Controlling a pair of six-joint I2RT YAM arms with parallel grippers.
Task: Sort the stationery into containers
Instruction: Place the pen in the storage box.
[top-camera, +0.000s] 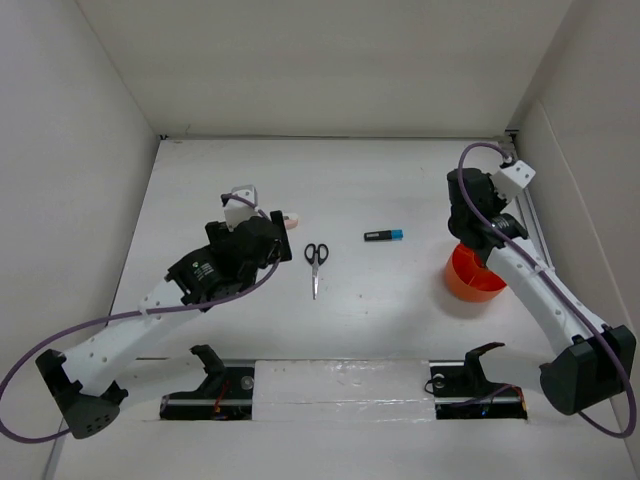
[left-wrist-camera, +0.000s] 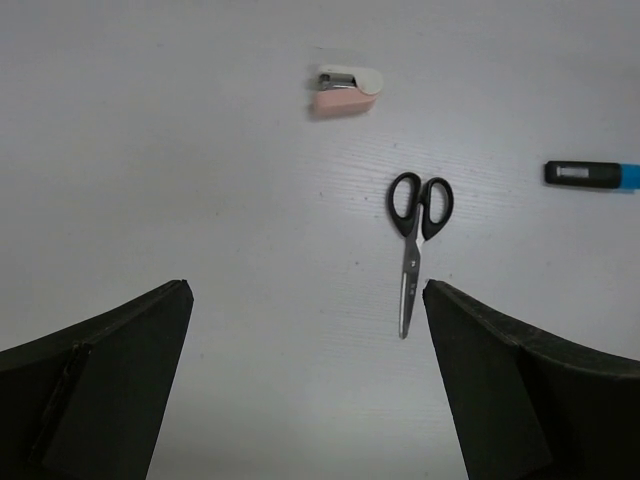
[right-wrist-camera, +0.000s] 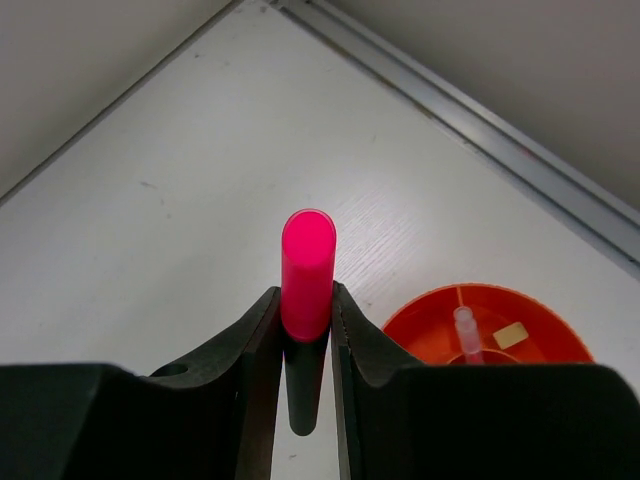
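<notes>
We see the right gripper (right-wrist-camera: 305, 312) clamped on a pink-capped marker (right-wrist-camera: 308, 258); the orange tub (right-wrist-camera: 432, 330) sits at lower right, near it. The left gripper (left-wrist-camera: 306, 288) gapes wide, empty, scissors (left-wrist-camera: 417, 235) ahead.

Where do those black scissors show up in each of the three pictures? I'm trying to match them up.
Top external: the scissors lie near the centre, handles up.
Left wrist: the scissors sit right of centre, handles up.
Right wrist: not in it; a pink-capped marker and the orange tub show.
Shared landmark: the blue-capped marker, right of the scissors in the top and left wrist views.
</notes>
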